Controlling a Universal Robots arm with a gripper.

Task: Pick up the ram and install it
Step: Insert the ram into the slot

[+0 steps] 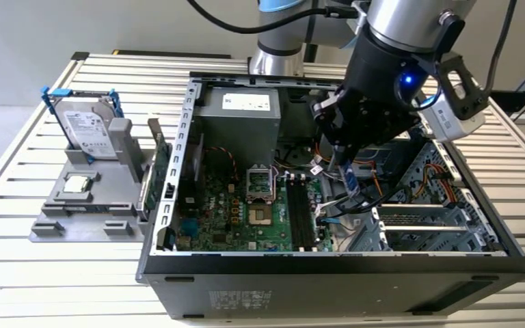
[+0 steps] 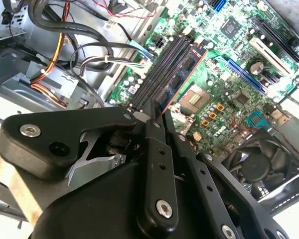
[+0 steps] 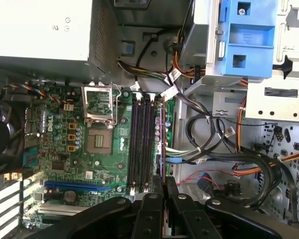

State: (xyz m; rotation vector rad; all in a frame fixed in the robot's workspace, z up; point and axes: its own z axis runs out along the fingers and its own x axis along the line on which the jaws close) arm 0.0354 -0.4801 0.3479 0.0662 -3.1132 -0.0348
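Exterior view's left: the slatted table [image 1: 25,137] carried a grey fixture [image 1: 89,219]. The hard drive [image 1: 89,133] stood upright in it and the processor chip [image 1: 78,183] lay flat just in front.

Middle: the open computer case [image 1: 335,270] showed its board face-up. The processor socket [image 1: 260,184] sat beside the dark memory slots [image 1: 299,212].

Exterior view's right: the gripper [image 1: 343,167] hung inside the case above the slots, with the ram [image 1: 347,181] pointing down from it toward the board. You could not tell from here whether its lower edge had reached a slot.

Handling, as a judgement: the ram looked light, stiff and thin, and easy to crack if twisted. Its contact edge and chips are best left untouched, so you would want to hold it by the bare margin and keep it square to the slot.

What the views added:
- In the first wrist view the ram showed edge-on as a thin line running alongside the slots. The fingers [image 3: 150,214] were clamped together on its near end.
- In the second wrist view its broad face showed, with a row of chips and an orange-lit edge, lying parallel to the slots.
- The exterior view alone gave the arm's height over the board and the parts on the fixture.
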